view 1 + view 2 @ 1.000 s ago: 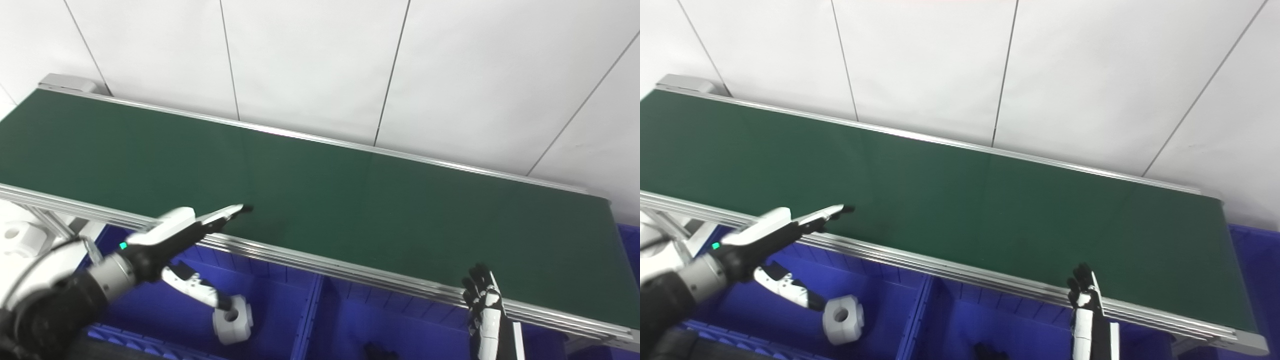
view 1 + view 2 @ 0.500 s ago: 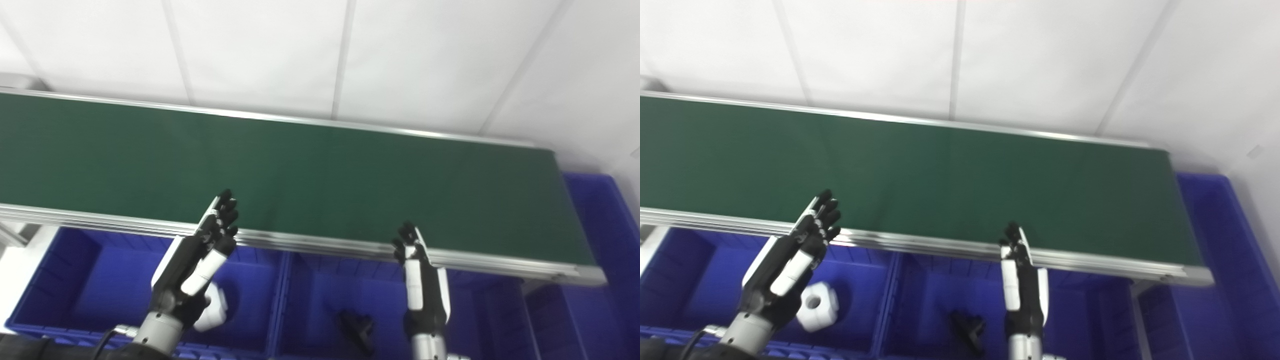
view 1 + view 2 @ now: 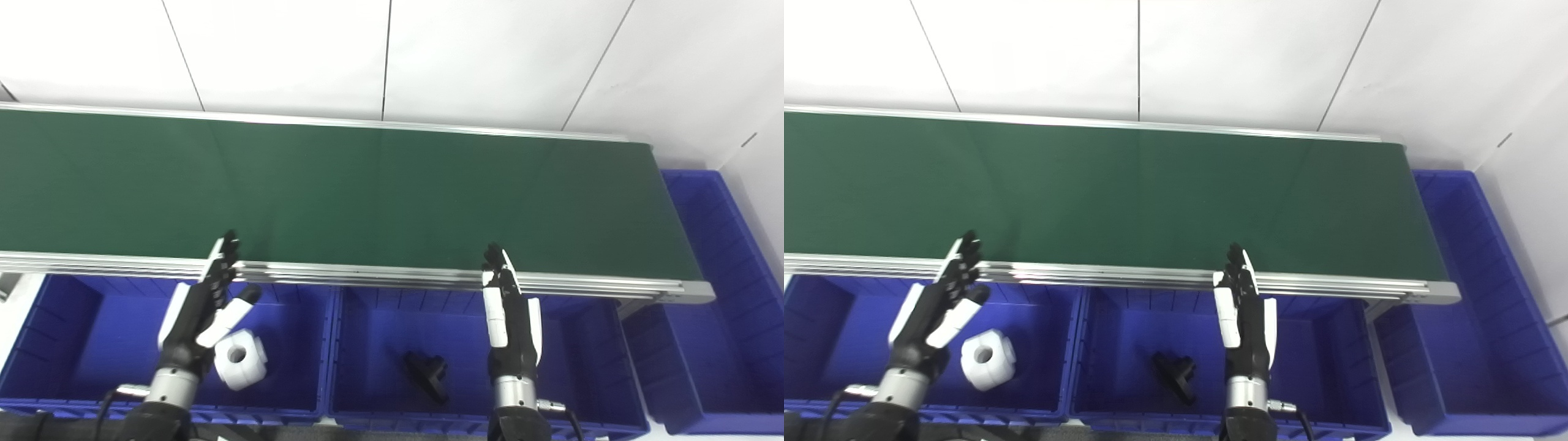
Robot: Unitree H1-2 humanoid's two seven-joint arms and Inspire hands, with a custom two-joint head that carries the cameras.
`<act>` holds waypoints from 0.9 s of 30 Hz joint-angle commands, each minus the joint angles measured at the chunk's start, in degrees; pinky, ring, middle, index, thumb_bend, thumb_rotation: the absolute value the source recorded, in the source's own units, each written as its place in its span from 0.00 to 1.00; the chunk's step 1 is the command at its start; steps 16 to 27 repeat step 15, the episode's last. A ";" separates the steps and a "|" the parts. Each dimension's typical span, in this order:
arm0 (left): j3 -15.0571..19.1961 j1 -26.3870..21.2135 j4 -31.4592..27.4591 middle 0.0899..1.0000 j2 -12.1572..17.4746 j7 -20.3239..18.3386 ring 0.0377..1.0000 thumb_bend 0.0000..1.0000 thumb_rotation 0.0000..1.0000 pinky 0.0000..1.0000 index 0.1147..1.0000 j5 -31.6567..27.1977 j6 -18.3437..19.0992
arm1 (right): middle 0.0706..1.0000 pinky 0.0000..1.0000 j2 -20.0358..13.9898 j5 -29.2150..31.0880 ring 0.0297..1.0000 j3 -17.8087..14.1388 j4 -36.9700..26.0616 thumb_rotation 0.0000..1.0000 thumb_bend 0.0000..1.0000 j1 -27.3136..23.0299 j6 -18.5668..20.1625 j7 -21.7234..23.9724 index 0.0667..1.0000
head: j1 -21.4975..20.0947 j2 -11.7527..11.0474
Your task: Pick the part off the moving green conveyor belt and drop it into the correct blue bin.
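The green conveyor belt (image 3: 380,190) runs across the view and carries no part. My left hand (image 3: 202,303) is open and empty, fingers straight, over the left blue bin (image 3: 73,331) by the belt's near rail. A white round part with a hole (image 3: 240,367) lies in that bin beside the hand. My right hand (image 3: 507,309) is open and empty, fingers pointing up, over the middle blue bin (image 3: 576,355). A black part (image 3: 425,373) lies in the middle bin.
A third blue bin (image 3: 716,294) stands past the belt's right end. The silver rail (image 3: 367,275) edges the belt's near side. A white panelled wall (image 3: 392,55) rises behind the belt.
The camera has swung right and levelled, so the whole picture shifted. My left hand has pulled back from the belt's edge to above the left bin. Both hands stay open.
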 commanded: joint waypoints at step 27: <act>0.19 3.79 2.00 1.00 -3.99 4.15 1.00 0.74 0.83 1.00 1.00 -2.62 -17.39 | 0.93 0.93 1.62 0.74 0.92 2.36 0.53 0.97 0.67 2.79 -6.56 0.41 0.93 | 6.07 -6.86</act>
